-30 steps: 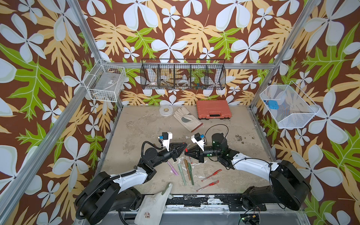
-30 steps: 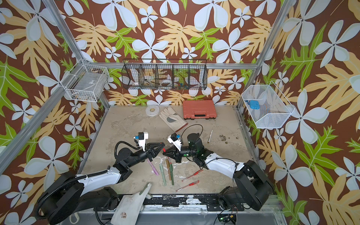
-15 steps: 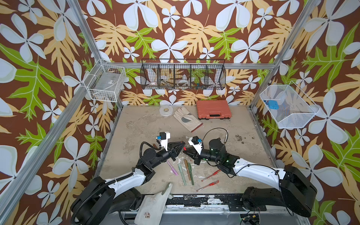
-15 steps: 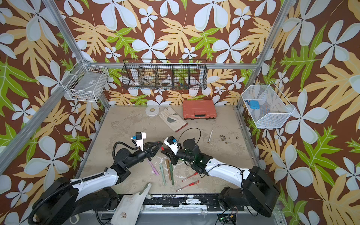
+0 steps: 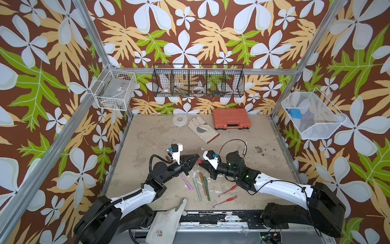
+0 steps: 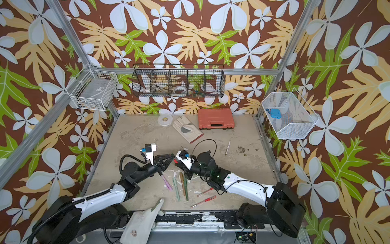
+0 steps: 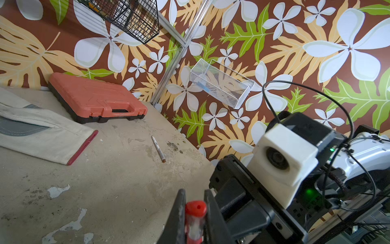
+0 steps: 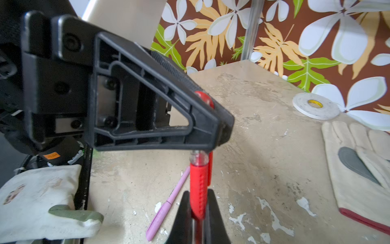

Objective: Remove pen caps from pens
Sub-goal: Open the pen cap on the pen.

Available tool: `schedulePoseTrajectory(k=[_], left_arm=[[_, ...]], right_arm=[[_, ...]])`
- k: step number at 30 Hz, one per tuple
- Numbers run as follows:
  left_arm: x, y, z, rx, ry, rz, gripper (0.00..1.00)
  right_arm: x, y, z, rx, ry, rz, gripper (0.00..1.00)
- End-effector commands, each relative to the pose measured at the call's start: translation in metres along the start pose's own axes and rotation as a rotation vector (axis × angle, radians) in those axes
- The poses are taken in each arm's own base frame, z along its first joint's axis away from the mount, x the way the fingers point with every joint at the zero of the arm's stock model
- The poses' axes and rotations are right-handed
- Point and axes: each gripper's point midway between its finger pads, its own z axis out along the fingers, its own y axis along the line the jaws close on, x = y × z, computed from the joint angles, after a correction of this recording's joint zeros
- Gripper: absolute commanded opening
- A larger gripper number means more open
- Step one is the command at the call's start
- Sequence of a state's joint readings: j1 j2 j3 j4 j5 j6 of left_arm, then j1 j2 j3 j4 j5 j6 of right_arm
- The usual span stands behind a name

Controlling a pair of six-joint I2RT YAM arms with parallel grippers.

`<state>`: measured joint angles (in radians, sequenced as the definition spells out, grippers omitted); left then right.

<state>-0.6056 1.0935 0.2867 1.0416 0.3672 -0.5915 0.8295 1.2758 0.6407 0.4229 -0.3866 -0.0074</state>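
Plainly, our left gripper (image 5: 196,157) has its fingers (image 7: 180,213) almost together, pinching the cap (image 7: 195,208) of a red pen (image 8: 198,186) that hangs above the table (image 5: 147,147). Our right gripper (image 8: 197,211) pinches that pen's red grip, fingers squeezed onto it. We cannot tell whether the cap has slipped free; both top views show just a red speck between the tips. Loose on the table lie a pink pen (image 8: 168,202) and, far right, a marker (image 7: 158,149). Their print, and an orange label (image 8: 51,156) in the right wrist view, are too small to read.
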Motion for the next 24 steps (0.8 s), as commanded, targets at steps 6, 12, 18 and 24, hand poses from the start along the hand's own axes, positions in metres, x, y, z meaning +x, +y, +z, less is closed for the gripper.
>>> schedulePoseTrajectory(k=[6,12,18,24], left_arm=[[-0.017,0.000,-0.008,0.001,-0.065,0.032,0.00],[-0.021,0.000,-0.012,-0.007,-0.080,0.042,0.00],[-0.021,0.001,-0.012,-0.010,-0.081,0.041,0.00],[-0.024,0.003,-0.013,-0.020,-0.088,0.047,0.00]], right_arm=[[0.002,0.011,-0.022,-0.245,-0.047,0.111,0.00],[0.010,0.000,-0.018,-0.183,-0.015,0.096,0.00],[0.018,-0.002,-0.010,-0.080,0.043,0.015,0.00],[0.031,-0.007,0.004,0.129,0.139,-0.137,0.00]])
